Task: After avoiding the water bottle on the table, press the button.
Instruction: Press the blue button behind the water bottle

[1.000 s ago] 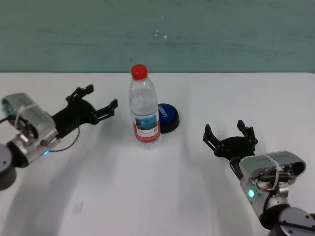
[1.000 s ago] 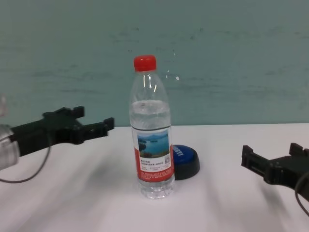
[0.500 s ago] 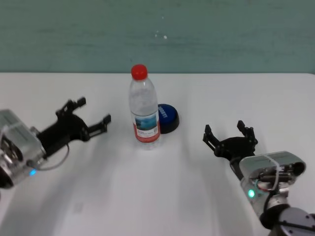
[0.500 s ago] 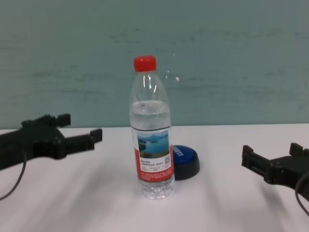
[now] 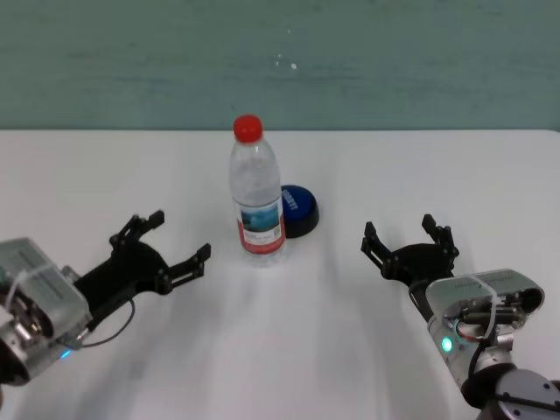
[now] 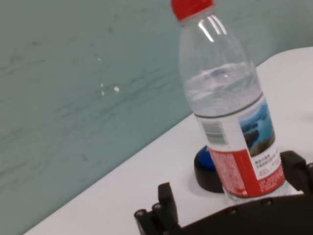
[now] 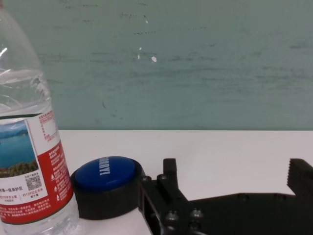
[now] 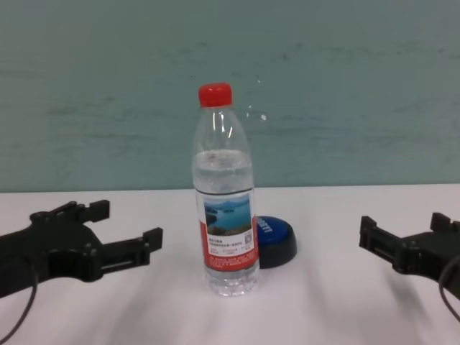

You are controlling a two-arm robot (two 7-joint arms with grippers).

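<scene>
Left gripper [image 5: 171,249] now lower and nearer the counter's [image 5: 289,350] front edge than a second ago, drawn back from the far side, jaws spread, empty. Right gripper [image 5: 409,239] parked near the right front, unchanged, jaws spread. Water bottle [image 5: 257,195] upright mid-counter, untouched. Button [image 5: 297,208] just behind it, to its right, unpressed. Approach apparently being re-routed; press outstanding.
</scene>
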